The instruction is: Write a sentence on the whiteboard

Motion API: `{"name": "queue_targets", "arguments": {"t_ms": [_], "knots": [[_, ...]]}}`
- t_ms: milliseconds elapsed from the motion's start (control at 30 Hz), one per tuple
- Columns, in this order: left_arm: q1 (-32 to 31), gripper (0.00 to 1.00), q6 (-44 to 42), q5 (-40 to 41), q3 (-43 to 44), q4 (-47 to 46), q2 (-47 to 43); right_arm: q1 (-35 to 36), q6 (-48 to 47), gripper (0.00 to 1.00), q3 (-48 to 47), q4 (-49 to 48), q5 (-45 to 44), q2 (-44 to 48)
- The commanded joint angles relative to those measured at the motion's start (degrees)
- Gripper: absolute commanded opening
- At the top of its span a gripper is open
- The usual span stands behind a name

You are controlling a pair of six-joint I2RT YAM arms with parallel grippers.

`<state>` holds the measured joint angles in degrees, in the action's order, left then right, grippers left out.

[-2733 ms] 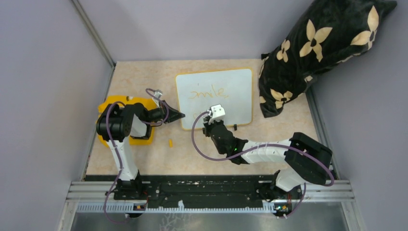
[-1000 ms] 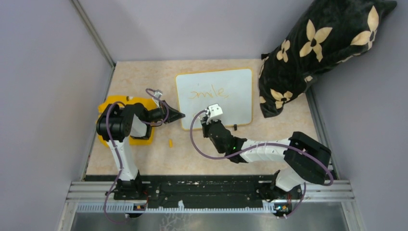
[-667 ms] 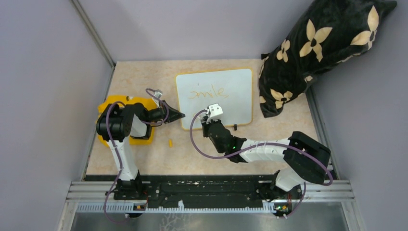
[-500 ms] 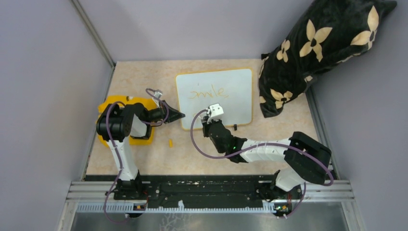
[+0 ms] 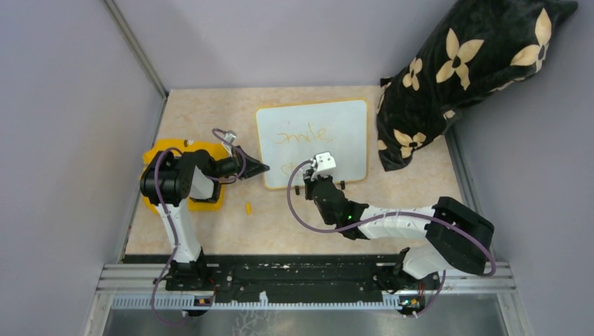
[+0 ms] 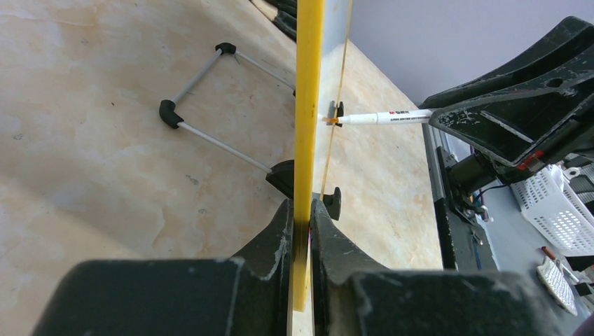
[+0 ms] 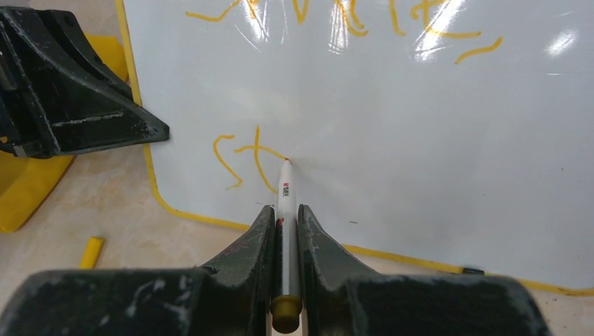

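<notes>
The whiteboard stands upright on the table, white with a yellow rim. The sentence shows as a faint orange upper word, and "st" begins a lower line. My left gripper is shut on the board's left edge; its jaws pinch the yellow rim. My right gripper is over the board's lower part, shut on a white marker. The marker's tip touches the board just right of the "t". The left wrist view shows the marker meeting the board's face.
A black pillow with cream flowers leans at the back right, close to the board's right edge. A flat yellow piece lies under the left arm. A small yellow cap lies on the table near the board's lower left corner. Walls enclose the table.
My right gripper has moved a little to the right along the lower line with the marker, uncovering the "st" strokes. The left gripper and board have not moved.
</notes>
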<state>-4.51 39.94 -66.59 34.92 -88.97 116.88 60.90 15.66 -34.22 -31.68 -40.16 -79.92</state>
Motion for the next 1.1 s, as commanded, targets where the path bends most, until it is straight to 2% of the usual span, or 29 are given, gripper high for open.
{"name": "queue_targets", "arguments": {"t_ms": [0, 267, 1067], "knots": [[-0.26, 0.0, -1.69, 2.15, 0.94, -3.67, 0.44, -1.14, -0.1, 0.0, 2.48, -2.75, -0.45, 5.08], [-0.28, 0.0, -1.68, 2.14, 0.94, -3.59, 0.45, -1.31, 0.03, 0.0, 3.37, -1.63, -1.73, 8.13], [-0.41, 0.0, -1.76, 2.08, 0.94, -3.4, 0.45, -2.36, -0.3, 0.0, -0.79, -1.05, 0.02, 2.57]]}}
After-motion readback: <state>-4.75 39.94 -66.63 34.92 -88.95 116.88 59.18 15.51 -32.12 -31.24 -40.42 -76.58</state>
